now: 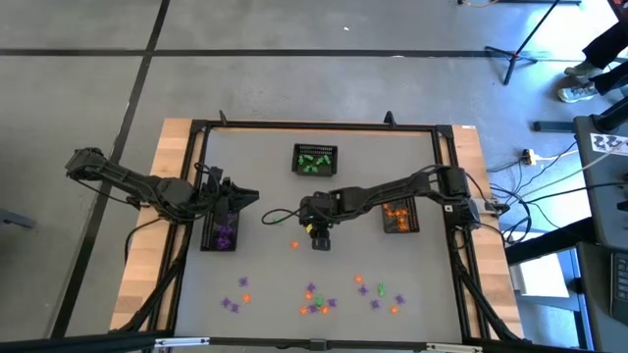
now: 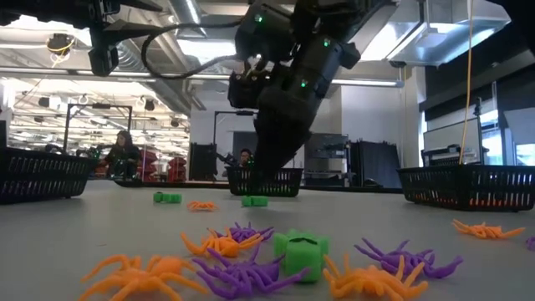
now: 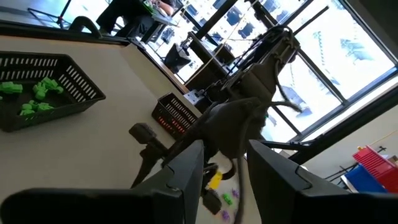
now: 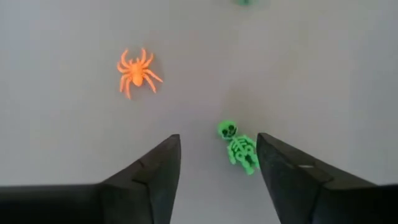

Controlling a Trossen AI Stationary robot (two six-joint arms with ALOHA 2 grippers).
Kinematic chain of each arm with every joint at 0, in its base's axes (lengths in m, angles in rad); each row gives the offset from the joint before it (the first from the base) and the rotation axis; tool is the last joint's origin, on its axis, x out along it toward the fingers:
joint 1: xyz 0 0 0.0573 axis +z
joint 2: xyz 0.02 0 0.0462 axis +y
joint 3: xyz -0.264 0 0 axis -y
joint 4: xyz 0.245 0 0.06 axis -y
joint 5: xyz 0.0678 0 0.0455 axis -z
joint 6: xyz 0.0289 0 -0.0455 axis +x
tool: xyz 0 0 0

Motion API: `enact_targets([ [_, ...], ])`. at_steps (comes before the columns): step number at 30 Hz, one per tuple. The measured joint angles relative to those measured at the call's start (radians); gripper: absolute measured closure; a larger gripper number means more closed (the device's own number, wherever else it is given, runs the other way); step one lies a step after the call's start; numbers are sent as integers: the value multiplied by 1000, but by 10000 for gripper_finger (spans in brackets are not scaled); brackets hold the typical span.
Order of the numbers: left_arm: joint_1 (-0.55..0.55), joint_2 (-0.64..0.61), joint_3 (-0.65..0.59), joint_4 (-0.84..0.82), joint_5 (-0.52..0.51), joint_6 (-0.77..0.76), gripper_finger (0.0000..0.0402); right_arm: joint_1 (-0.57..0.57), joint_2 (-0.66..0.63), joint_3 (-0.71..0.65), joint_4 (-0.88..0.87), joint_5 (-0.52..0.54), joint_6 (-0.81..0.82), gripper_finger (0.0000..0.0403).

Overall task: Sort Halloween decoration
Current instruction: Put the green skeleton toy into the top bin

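My right gripper (image 4: 217, 163) hangs open just above the table's middle (image 1: 319, 239), pointing steeply down. A small green skeleton (image 4: 239, 148) lies flat on the table between its fingers, nearer one of them, and neither finger touches it. An orange spider (image 4: 135, 71) lies on the table a little way off. More purple, orange and green trinkets (image 1: 319, 299) lie scattered along the near edge. My left gripper (image 3: 227, 177) is open and holds nothing. It stays level above the basket of purple trinkets (image 1: 224, 237) at the table's left.
A black mesh basket with green trinkets (image 1: 316, 160) stands at the far middle. Another with orange ones (image 1: 399, 217) stands at the right, under my right arm. People sit in the room beyond the far edge (image 2: 123, 155).
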Motion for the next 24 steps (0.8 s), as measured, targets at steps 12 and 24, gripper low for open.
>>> enact_targets([
  [12, -1, 0, 0, -1, 1, -18, 286, -20, 52, 4, -18, -39, 26, 229],
  [24, 0, 0, 0, -1, 1, -18, 286, -23, -12, -4, -63, -79, 52, 391],
])
